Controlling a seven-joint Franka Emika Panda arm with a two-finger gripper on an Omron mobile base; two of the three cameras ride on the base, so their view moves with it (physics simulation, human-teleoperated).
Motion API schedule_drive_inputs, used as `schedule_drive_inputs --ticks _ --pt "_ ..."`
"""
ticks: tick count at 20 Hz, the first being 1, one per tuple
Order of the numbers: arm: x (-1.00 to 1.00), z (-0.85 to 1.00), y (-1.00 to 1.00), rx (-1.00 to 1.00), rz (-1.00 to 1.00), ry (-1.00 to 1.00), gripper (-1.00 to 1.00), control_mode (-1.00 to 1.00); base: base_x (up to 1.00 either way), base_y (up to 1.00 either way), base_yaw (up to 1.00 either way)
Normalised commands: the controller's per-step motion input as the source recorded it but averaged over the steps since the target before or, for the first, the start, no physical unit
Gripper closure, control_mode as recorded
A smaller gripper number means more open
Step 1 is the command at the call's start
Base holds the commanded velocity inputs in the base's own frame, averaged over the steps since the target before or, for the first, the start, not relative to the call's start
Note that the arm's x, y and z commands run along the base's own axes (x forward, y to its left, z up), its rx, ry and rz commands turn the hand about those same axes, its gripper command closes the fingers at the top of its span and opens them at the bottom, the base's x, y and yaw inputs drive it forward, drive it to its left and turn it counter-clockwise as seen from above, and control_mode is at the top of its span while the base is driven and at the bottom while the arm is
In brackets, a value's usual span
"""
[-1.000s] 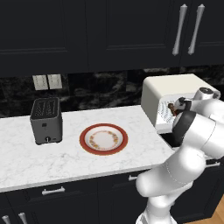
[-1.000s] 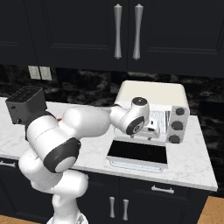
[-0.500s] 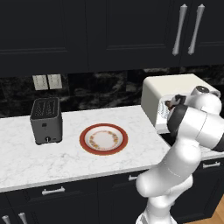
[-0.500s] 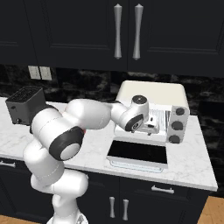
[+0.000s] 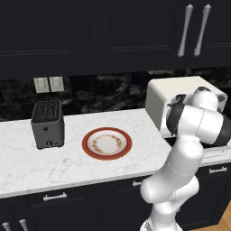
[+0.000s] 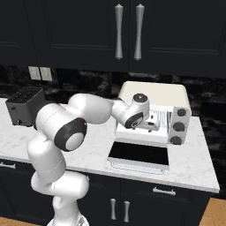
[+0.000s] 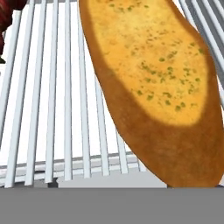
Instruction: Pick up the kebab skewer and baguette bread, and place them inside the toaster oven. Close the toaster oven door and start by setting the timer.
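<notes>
Within the toaster oven [image 6: 152, 115], the gripper [image 6: 155, 123] is reaching into the cavity with its jaws standing wide and holding nothing. Just ahead of the hand, the baguette bread [image 7: 153, 78] is lying flat on the white wire rack [image 7: 52, 109], its paler herb-flecked top facing up and its darker crust running round the rim. At the upper left corner of the hand view, a dark red chunk [image 7: 8, 6], probably the kebab skewer, is resting on the same rack, well apart from the bread. Below the cavity, the toaster oven door [image 6: 139, 154] is hanging open and level, glass upward. Farther along the surface [image 5: 67, 167], a red-rimmed plate [image 5: 107, 143] and a slot toaster [image 5: 47, 123] are standing. The door is judged stiff and hinged low; its handle bar, at the edge nearest the robot, looks to be the sensible hold, though smooth metal may be slipping between open jaws.
</notes>
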Motion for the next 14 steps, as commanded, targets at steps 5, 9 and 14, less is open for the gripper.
schedule_drive_inputs --ticks 5,9,14 --pt "0.08 0.0 0.11 0.04 -0.06 -0.02 -1.0 -1.0 0.0 0.0 0.0" --pt "-0.28 0.0 0.04 0.02 -0.06 0.0 -1.0 -1.0 0.0 0.0 0.0" --pt "-0.74 0.28 0.0 0.0 -0.03 0.0 -1.0 -1.0 0.0 0.0 0.0"
